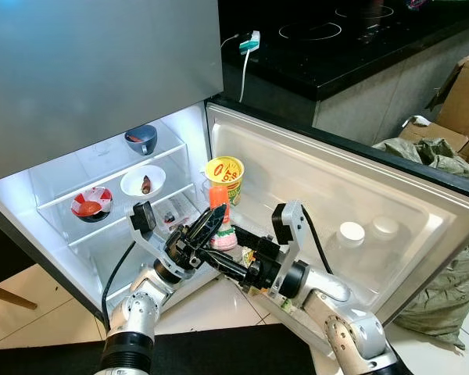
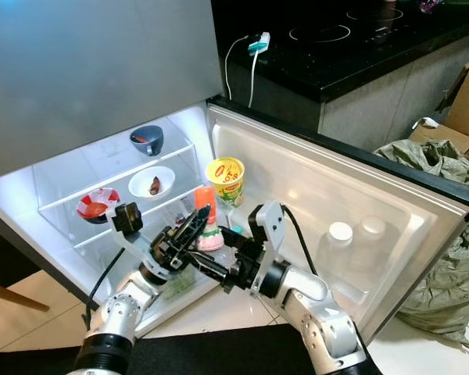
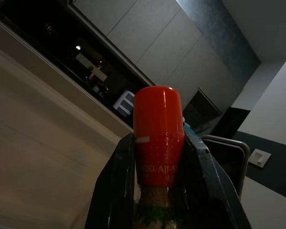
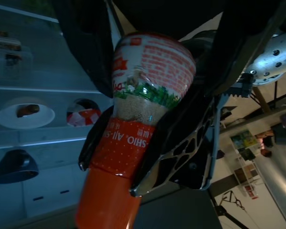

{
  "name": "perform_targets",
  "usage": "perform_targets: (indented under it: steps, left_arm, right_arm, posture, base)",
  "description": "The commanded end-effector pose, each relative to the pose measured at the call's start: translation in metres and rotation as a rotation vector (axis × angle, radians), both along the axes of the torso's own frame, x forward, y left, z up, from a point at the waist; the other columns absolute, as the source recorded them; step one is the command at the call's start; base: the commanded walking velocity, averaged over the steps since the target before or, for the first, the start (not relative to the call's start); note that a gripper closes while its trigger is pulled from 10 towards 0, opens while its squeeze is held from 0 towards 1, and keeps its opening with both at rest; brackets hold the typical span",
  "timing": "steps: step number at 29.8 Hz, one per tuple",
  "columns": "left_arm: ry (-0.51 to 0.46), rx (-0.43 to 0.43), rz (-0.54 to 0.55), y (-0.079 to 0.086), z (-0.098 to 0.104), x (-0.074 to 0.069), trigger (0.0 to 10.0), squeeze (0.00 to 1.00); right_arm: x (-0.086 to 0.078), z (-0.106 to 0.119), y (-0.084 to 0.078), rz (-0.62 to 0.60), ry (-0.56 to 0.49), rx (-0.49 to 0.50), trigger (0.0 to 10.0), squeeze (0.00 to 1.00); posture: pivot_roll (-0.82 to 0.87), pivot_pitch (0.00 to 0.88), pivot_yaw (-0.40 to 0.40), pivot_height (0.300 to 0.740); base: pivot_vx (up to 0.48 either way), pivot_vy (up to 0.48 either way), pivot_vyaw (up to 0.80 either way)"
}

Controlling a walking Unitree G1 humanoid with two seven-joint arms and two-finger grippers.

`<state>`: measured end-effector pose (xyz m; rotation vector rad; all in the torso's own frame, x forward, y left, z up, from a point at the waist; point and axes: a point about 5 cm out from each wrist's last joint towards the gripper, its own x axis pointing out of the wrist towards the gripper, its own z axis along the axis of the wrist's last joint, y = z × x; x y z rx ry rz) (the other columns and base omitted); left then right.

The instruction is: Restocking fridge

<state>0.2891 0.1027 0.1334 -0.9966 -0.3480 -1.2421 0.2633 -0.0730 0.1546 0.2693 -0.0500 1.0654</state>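
Both grippers meet on one bottle (image 1: 220, 223) low in front of the open fridge (image 1: 102, 187). It is a seasoning bottle with an orange cap and a red-and-white label. The left gripper (image 3: 162, 157) has its jaws clamped on the neck and cap, one finger on each side. The right gripper (image 4: 148, 138) is clamped on the wider body, with the cap sticking out past its fingertips.

So the bottle sits between two pairs of jaws at once, and that is the risk. If one arm pulls while the other hasn't let go, the bottle could twist in the grip or be wrenched sideways. If both loosen together, it drops to the tiled floor (image 1: 219, 301) below the jaws. The neck tapers and the cap looks smooth, so a light squeeze there may slide.

Just beyond the jaws stands a yellow cup (image 1: 224, 176) at the fridge's edge, near enough that a swing of the bottle could tip it. Deeper in, past the fingertips, the glass shelves hold a white bowl (image 1: 143, 182), a red bowl (image 1: 91, 203) and a dark bowl (image 1: 141, 138). A reach with both arms tangled could clip a shelf edge.
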Motion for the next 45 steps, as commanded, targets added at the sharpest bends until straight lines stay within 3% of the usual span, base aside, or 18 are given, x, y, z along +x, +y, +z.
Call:
perform_targets:
  steps: [1, 9, 10, 13, 16, 17, 18, 19, 20, 31, 32, 33, 34, 35, 45]
  left_arm:
    - [-0.015, 0.013, -0.023, -0.004, 0.0, -0.004, 10.0, 0.0]
    - [-0.014, 0.015, -0.029, -0.005, -0.001, -0.004, 10.0, 0.0]
    - [-0.014, 0.016, -0.029, -0.005, -0.001, -0.005, 10.0, 0.0]
    - [-0.012, 0.016, -0.029, -0.005, -0.001, -0.005, 10.0, 0.0]
    - [-0.01, 0.018, -0.031, -0.005, -0.001, -0.005, 10.0, 0.0]
    - [0.003, 0.018, -0.062, -0.005, -0.003, -0.007, 10.0, 0.46]
    - [0.003, 0.018, -0.062, -0.005, -0.003, -0.007, 10.0, 0.46]
    - [0.008, 0.019, -0.072, -0.005, -0.003, -0.007, 10.0, 0.87]
    - [0.016, 0.017, -0.075, -0.004, -0.003, -0.007, 10.0, 1.0]
    - [0.007, 0.044, -0.029, 0.008, 0.0, -0.002, 10.0, 1.0]
    - [0.007, 0.045, -0.028, 0.01, 0.0, -0.002, 10.0, 0.84]
    - [0.009, 0.048, -0.026, 0.013, 0.0, -0.002, 10.0, 0.15]
    - [0.009, 0.048, -0.026, 0.013, 0.0, -0.002, 10.0, 0.15]
    - [0.012, 0.05, -0.023, 0.017, 0.0, -0.002, 10.0, 0.0]
    - [0.01, 0.034, -0.044, 0.034, 0.006, -0.002, 10.0, 0.0]
  right_arm:
    - [0.001, -0.004, -0.002, -0.046, 0.025, -0.017, 0.0, 0.0]
    - [0.002, -0.001, -0.002, -0.052, 0.017, 0.003, 0.0, 0.0]
    - [0.002, -0.001, -0.002, -0.055, 0.017, 0.003, 0.7, 0.0]
    - [0.003, -0.001, -0.002, -0.056, 0.018, 0.002, 0.1, 0.0]
    - [0.002, -0.002, -0.003, -0.056, 0.019, -0.001, 0.4, 0.0]
    - [0.002, -0.003, -0.003, -0.055, 0.02, -0.003, 0.5, 0.0]
    - [0.002, -0.003, -0.003, -0.055, 0.02, -0.003, 0.5, 0.0]
    - [0.001, -0.003, -0.003, -0.056, 0.02, -0.004, 0.6, 0.0]
    - [0.001, -0.003, -0.004, -0.057, 0.02, -0.005, 0.7, 0.0]
    - [0.001, -0.004, -0.01, -0.068, 0.016, -0.025, 0.8, 0.0]
    - [0.001, -0.005, -0.011, -0.069, 0.016, -0.031, 0.7, 0.0]
    - [0.001, -0.005, -0.013, -0.072, 0.015, -0.037, 0.7, 0.0]
    - [0.001, -0.005, -0.013, -0.072, 0.015, -0.037, 0.7, 0.0]
    - [0.001, -0.006, -0.016, -0.075, 0.014, -0.045, 0.7, 0.0]
    - [0.003, -0.014, -0.032, -0.114, 0.01, -0.137, 0.6, 0.0]
  posture:
    - [-0.2, 0.069, 0.084, 0.74]
    - [-0.2, 0.069, 0.084, 0.74]
    - [-0.2, 0.069, 0.084, 0.74]
    - [-0.2, 0.069, 0.084, 0.74]
    - [-0.2, 0.071, 0.083, 0.74]
    - [-0.2, 0.072, 0.083, 0.74]
    - [-0.2, 0.072, 0.083, 0.74]
    - [-0.2, 0.072, 0.083, 0.74]
    - [-0.2, 0.072, 0.084, 0.74]
    - [-0.2, 0.076, 0.081, 0.74]
    - [-0.2, 0.076, 0.081, 0.74]
    - [-0.2, 0.076, 0.08, 0.74]
    - [-0.2, 0.076, 0.08, 0.74]
    - [-0.2, 0.076, 0.08, 0.74]
    - [-0.2, 0.076, 0.083, 0.74]
  base:
    - [0.0, 0.0, 0.0]
    - [0.0, 0.0, 0.0]
    - [0.0, 0.0, 0.0]
    - [0.0, 0.0, 0.0]
    - [0.0, 0.0, 0.0]
    - [0.0, 0.0, 0.0]
    - [0.0, 0.0, 0.0]
    - [0.0, 0.0, 0.0]
    - [0.0, 0.0, 0.0]
    - [0.0, 0.0, 0.0]
    - [0.0, 0.0, 0.0]
    - [0.0, 0.0, 0.0]
    - [0.0, 0.0, 0.0]
    - [0.0, 0.0, 0.0]
    - [0.0, 0.0, 0.0]
